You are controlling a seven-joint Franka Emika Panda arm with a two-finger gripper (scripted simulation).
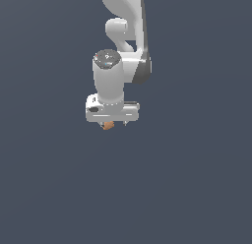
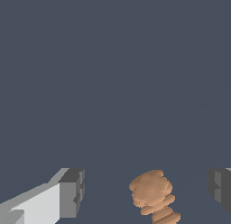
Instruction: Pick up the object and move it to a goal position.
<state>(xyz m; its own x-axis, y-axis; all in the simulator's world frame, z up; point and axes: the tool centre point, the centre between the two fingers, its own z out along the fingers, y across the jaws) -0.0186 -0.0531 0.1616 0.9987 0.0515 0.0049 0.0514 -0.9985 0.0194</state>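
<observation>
my hand [image 1: 114, 124] hangs w/ fingers [image 2: 72, 193] spread wide, gripping nothing; orange blob [image 2: 152, 193] sits btwn them, touching neither, over the dark bench [image 1: 197, 179].

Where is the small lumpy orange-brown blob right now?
The small lumpy orange-brown blob sits between the white gripper's open fingers, touching neither; in the exterior view it peeks out beneath the gripper.

The object [image 2: 153, 196] sits between the gripper's [image 2: 146, 191] spread fingers [image 2: 72, 191], touching neither. It lies just under the gripper, towards the exterior view's left.
</observation>
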